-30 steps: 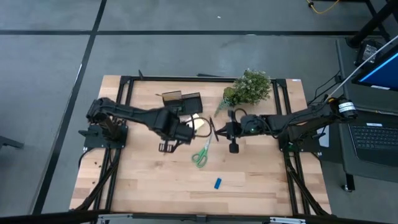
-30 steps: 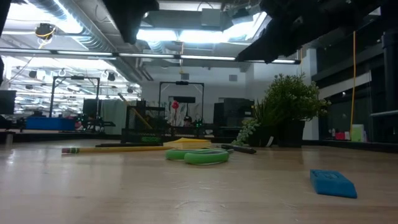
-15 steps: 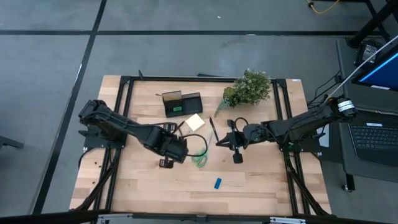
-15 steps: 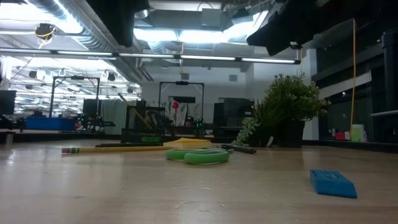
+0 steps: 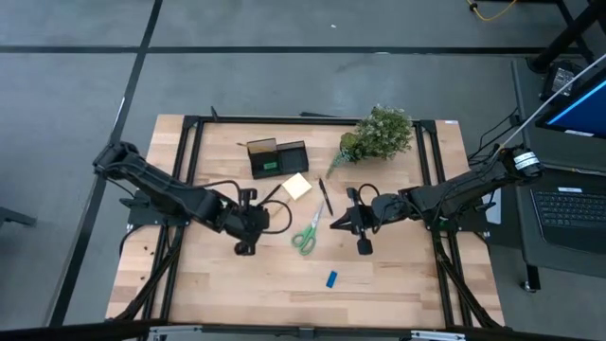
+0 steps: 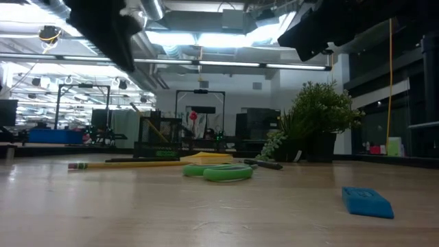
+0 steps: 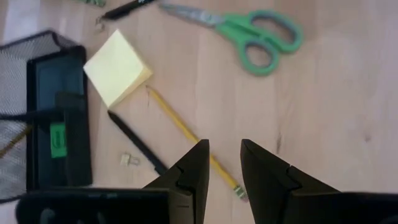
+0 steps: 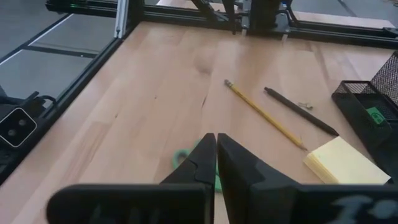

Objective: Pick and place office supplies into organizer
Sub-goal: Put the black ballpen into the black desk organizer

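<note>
**Between picks, nothing in my fingers**

The organizer [image 5: 278,157] sits upper centre of the table in the high view, a small green piece [image 7: 57,139] already lying in one compartment. The rest is loose on the wood below it: the sticky pad [image 5: 297,186] just beneath the box, a pen [image 5: 325,197] to its right, the scissors [image 5: 307,230] lower down at mid-table, and a blue piece [image 5: 331,278] well apart near the bottom edge. My left wrist camera also shows the pencil [image 7: 191,137] and a second pen [image 7: 137,144] lying side by side by the pad.

My left gripper [image 5: 243,223] hangs left of the scissors, fingers [image 7: 190,177] a little apart and holding nothing. My right gripper [image 5: 352,224] hangs right of the scissors, fingers [image 8: 205,160] pressed together, also empty.

I judge this the approach to a fresh pick, most of the sorting undone. The scissors lie between both my grippers. Either hand would have to come down over them, the right spreading first, and close across the handles or blades; lying flat, they could slide from the grip.
</note>
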`<state>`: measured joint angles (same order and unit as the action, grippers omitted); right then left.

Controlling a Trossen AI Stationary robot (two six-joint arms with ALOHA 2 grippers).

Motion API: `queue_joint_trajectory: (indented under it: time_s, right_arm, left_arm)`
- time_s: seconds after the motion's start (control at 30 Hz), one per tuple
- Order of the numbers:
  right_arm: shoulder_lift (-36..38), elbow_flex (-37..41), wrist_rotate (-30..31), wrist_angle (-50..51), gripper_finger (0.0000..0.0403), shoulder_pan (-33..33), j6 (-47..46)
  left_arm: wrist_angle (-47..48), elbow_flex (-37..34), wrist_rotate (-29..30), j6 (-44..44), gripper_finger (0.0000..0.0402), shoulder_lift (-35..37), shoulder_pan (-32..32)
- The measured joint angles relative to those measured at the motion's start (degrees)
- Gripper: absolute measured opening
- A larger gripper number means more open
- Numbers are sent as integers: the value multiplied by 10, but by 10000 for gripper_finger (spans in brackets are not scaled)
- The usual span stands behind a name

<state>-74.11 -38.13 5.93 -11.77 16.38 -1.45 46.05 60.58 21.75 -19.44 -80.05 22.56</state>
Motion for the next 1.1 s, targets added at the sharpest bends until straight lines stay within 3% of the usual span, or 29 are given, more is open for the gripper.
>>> queue_joint_trajectory:
  time_s: [0.43, 0.83, 1.1]
  right_arm:
    - [0, 0, 9, -2, 19, -13, 2]
    - [0, 0, 58, 54, 19, -38, -122]
    - [0, 0, 57, 65, 19, -57, -116]
  left_arm:
    - [-42, -93, -10, -23, 86, 13, -38]
    - [-227, -169, -23, 21, 86, 12, -51]
    - [-245, -185, -23, 13, 86, 12, -55]
